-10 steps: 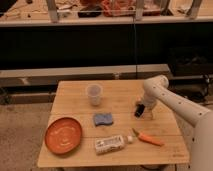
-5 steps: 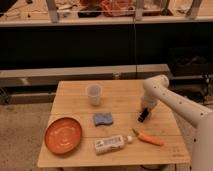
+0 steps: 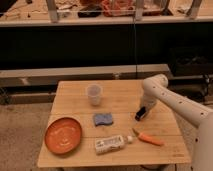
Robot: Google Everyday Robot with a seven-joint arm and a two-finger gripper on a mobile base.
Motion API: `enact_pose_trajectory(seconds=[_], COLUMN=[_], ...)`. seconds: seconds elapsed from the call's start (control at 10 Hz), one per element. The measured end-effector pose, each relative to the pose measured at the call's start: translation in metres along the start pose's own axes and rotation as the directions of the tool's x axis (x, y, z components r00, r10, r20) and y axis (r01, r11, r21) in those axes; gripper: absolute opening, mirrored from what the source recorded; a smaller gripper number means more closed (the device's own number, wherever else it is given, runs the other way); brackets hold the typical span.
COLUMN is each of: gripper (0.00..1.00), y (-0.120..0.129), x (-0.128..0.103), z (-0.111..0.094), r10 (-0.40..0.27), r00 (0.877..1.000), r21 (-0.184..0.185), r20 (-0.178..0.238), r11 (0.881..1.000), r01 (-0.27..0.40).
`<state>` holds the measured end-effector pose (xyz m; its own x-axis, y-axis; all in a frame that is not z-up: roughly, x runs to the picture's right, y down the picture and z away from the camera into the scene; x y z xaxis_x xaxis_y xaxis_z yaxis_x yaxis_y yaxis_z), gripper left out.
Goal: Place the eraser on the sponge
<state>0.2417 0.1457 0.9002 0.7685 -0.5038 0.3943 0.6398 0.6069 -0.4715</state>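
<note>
Looks down at an angle from a raised spot on the near side of the bench (image 3: 122, 100), facing the shelving (image 3: 100, 45) beyond the hand (image 3: 141, 114). Stands far enough back to take in the whole bench, hand right of centre.

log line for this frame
gripper: low at table, right of sponge | eraser: dark block at gripper, not on sponge | sponge: nothing on it
</note>
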Motion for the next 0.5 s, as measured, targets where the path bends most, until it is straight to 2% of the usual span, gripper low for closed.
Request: enact_pose_trajectory(seconds=[0.2,0.5], gripper=[0.01,0.01], y=[-0.006,-0.005], x=[-0.014,-0.021], z=[-0.008,-0.017], r10=[-0.025,-0.057], r00=[1.000,0.998], r21=[-0.001,-0.008], r20=[-0.009,-0.024], r11=[1.000,0.998], r01=[0.025,0.057])
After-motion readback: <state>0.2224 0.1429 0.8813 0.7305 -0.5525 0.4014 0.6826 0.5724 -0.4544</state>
